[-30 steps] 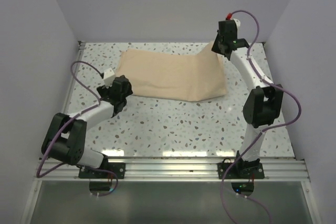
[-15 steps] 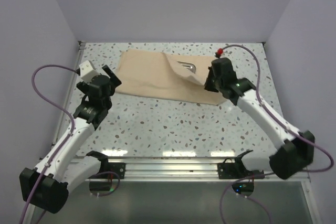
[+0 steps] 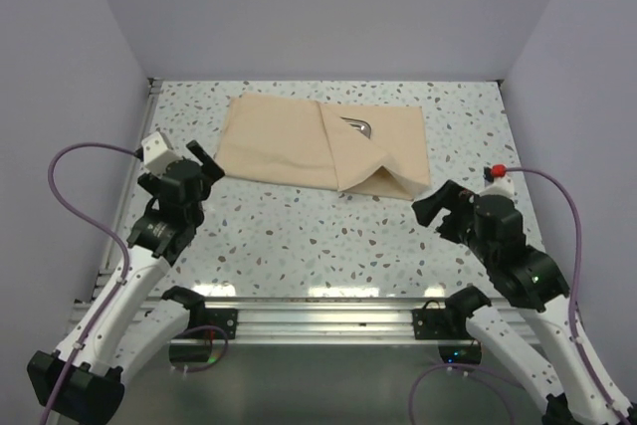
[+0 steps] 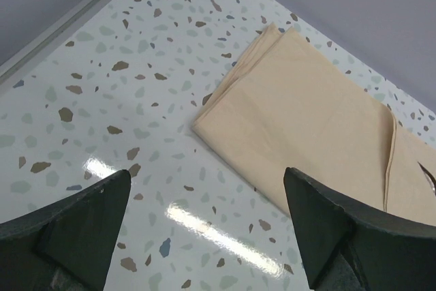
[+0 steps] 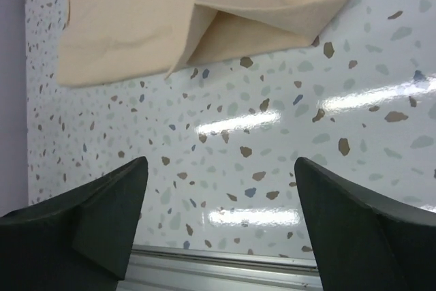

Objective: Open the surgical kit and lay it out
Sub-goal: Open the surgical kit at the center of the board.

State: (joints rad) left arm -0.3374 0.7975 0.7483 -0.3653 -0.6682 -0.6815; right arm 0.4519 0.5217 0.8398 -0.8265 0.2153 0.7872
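- Left gripper (image 3: 204, 163) — jaws spread wide, empty — hovers beside the wrap (image 3: 289, 141), at its left edge.
- Right gripper (image 3: 439, 214), jaws apart, empty, hangs near its folded-back corner.

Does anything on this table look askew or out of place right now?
The cloth wrap does not lie flat. Its near right corner is rumpled and tented up off the table, with an open pocket beneath. A shiny metal piece lies exposed on the right half.
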